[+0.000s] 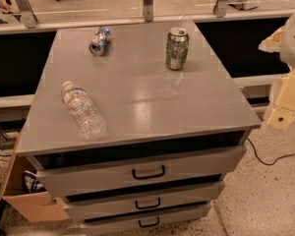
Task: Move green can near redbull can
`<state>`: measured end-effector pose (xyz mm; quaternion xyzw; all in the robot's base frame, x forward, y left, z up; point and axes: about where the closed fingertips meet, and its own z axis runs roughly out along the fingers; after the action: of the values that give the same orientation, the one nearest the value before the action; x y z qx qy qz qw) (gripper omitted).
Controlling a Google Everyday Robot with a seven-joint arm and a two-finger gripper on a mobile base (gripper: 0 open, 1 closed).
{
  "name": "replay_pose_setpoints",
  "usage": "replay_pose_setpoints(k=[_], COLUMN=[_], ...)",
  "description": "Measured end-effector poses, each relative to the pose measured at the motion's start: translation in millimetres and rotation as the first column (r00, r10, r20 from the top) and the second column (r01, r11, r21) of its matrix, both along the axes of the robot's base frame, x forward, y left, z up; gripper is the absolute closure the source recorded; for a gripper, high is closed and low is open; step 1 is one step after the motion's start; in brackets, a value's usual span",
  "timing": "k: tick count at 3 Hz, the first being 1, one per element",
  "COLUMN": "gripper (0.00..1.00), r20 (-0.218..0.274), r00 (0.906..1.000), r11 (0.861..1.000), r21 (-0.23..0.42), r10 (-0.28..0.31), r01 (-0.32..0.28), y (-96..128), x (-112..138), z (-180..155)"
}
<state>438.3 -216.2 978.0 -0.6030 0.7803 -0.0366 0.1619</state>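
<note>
No text can be read. The green can (pixel 177 48) carries white and red label marks, possibly lettering, not legible. The bottle (pixel 83 113) label is likewise illegible. The gripper (pixel 284 107), at the right edge beside the cabinet (pixel 137 102), bears no readable marking.

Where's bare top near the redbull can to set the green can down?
Bare cabinet top lies between the redbull can and the green can, and across the middle and front right, bordered by the water bottle at front left. Tightest is the back-left corner. The gripper hangs off its right side.
</note>
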Motion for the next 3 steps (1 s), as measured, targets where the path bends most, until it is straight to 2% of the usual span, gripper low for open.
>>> replay_pose_setpoints(k=[1, 2, 3], gripper=[0.0, 0.0, 0.0], r20=[0.01, 0.057, 0.138], r00=[0.9999, 0.9983, 0.9905], r11=[1.0, 1.0, 0.996], r21=[0.002, 0.026, 0.09], r10=[0.0, -0.003, 0.002], r01=[0.0, 0.001, -0.015], y=[0.5, -2.6, 3.6], x=[1.1, 24.7, 79.9], z=[1.2, -8.4, -31.2])
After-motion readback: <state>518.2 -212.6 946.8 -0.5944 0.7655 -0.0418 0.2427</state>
